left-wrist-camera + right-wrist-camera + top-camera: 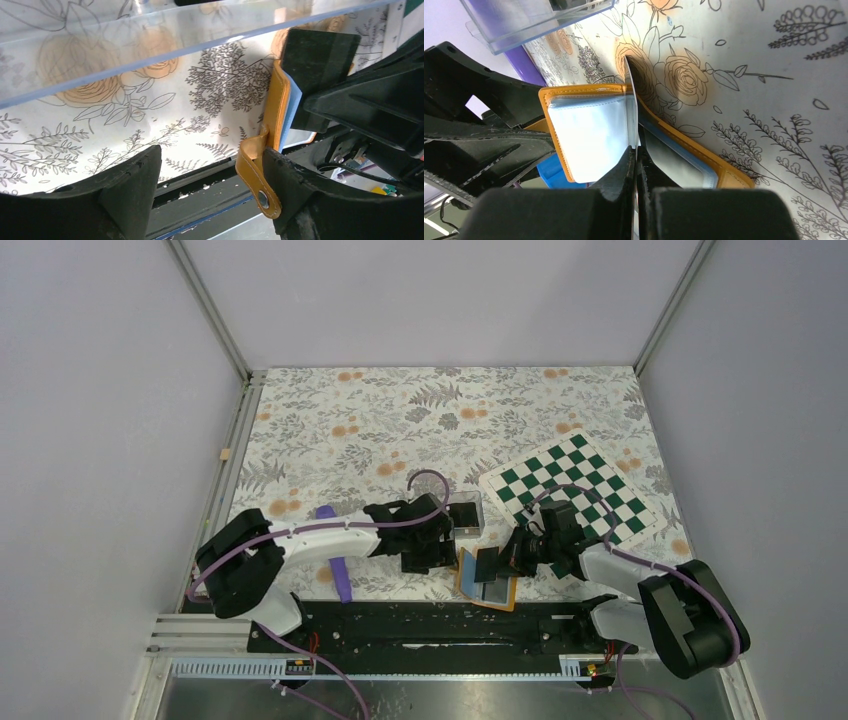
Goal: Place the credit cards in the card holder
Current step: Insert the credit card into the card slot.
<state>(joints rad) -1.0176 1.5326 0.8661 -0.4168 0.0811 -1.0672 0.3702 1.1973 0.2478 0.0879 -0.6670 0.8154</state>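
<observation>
Orange wallet (574,90) sits open at the near table (400,410) edge, between the grippers. Left gripper (210,160) stands open, so nothing steadies it. Right gripper (637,155) pinches a card (633,110) edge-on over the pocket (589,140), and a push may slide or fold the wallet. One wallet, one card held, possibly a second already pocketed.
</observation>
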